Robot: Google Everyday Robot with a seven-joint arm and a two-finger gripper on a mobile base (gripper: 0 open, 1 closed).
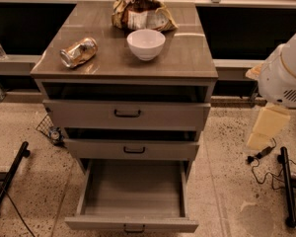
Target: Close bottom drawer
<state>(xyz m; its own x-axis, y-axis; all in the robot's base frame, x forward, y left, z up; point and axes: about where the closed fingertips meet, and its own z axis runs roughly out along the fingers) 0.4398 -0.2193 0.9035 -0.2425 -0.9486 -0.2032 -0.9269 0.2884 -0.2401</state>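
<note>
Drawers are stacked three high in a grey-brown cabinet. The bottom drawer (133, 194) is pulled far out toward the camera, and its black bar handle (134, 229) is fully in view just above the lower edge. The middle drawer (133, 150) and top drawer (127, 114) are left slightly ajar. On the surface (187, 58) a white bowl (146, 44), a crushed can (79, 52) and a crumpled bag (142, 14) are seen. The tool (265, 128) is held at the right edge, well apart from the cabinet; it is released.

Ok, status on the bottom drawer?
Gripper right of cabinet, touching nothing. Bottom drawer pulled far out, not yet closed. Nothing seen inside to block it.
</note>
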